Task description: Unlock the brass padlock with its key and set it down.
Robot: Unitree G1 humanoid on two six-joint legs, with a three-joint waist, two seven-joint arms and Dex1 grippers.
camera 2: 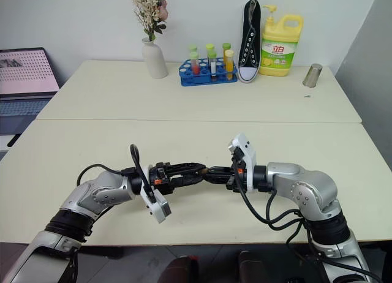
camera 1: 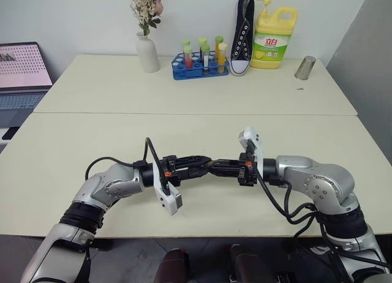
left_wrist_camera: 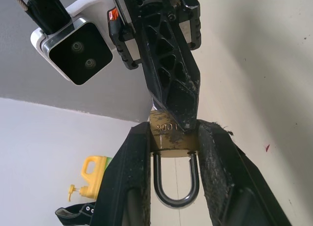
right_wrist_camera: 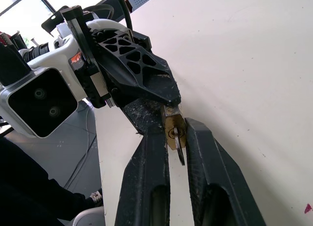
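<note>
At lower centre, the left gripper (camera 1: pixel 205 166) clamps the small gold-coloured brass padlock (left_wrist_camera: pixel 168 136) with its silvery shackle; the right gripper (right_wrist_camera: pixel 177 146) pinches the padlock too, with the thin silvery key (right_wrist_camera: pixel 180 152) in its keyhole, above the cream table (camera 1: pixel 184 93).
</note>
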